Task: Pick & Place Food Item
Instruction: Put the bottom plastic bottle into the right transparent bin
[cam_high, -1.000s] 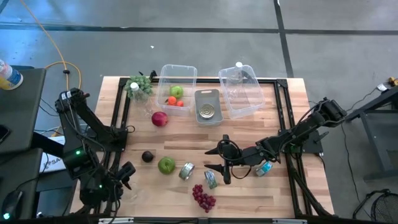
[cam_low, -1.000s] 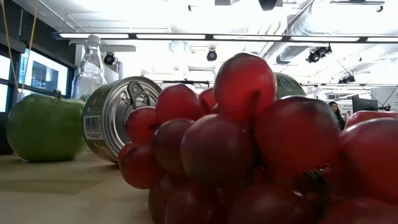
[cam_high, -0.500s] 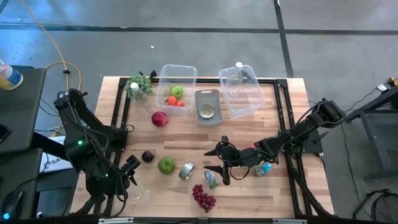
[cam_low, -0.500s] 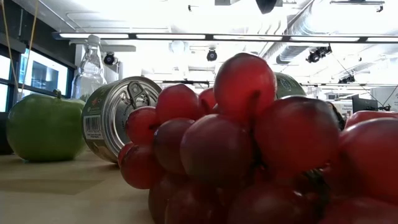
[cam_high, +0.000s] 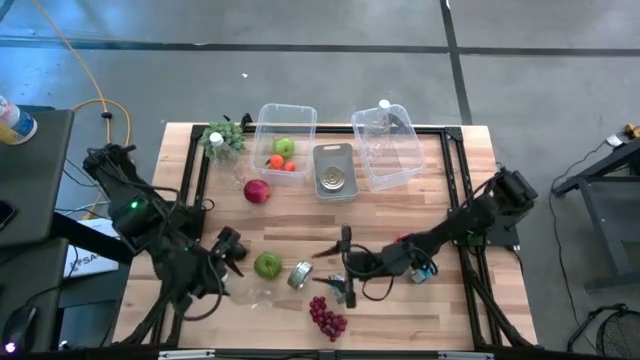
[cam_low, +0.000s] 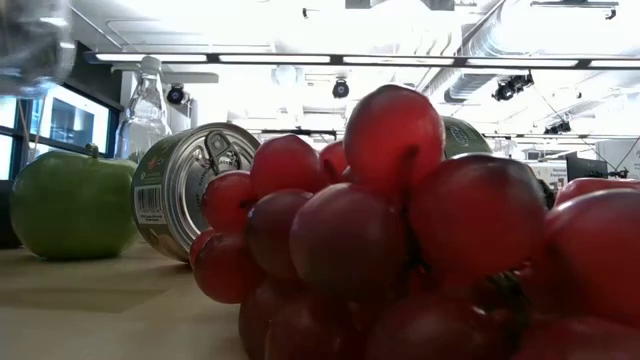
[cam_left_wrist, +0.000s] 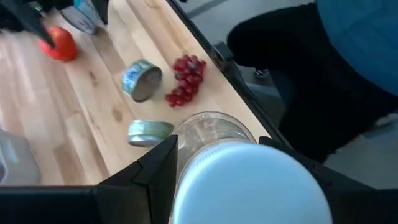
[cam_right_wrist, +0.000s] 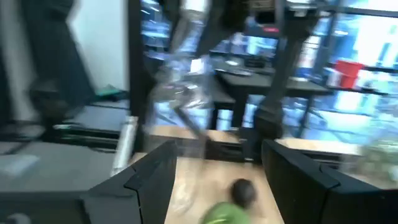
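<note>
High view: my left gripper (cam_high: 230, 255) is clenching a clear bottle (cam_high: 254, 294), w/ the bottle sticking out just ahead of the fingertips, off the table. My right gripper (cam_high: 340, 262) is hanging spread wide, gripping nothing, w/ a can (cam_high: 339, 289) just beside it. Risk, imo: I'm holding a slick round body near the cap (cam_left_wrist: 249, 186), so it could be slipping or twisting if I'm swinging fast. The apple (cam_high: 267, 265), right next to the left gripper, could get knocked. Long axis is running along my left fingers, cap end twd the wrist, base pointing away twd the grapes (cam_left_wrist: 185, 81).
</note>
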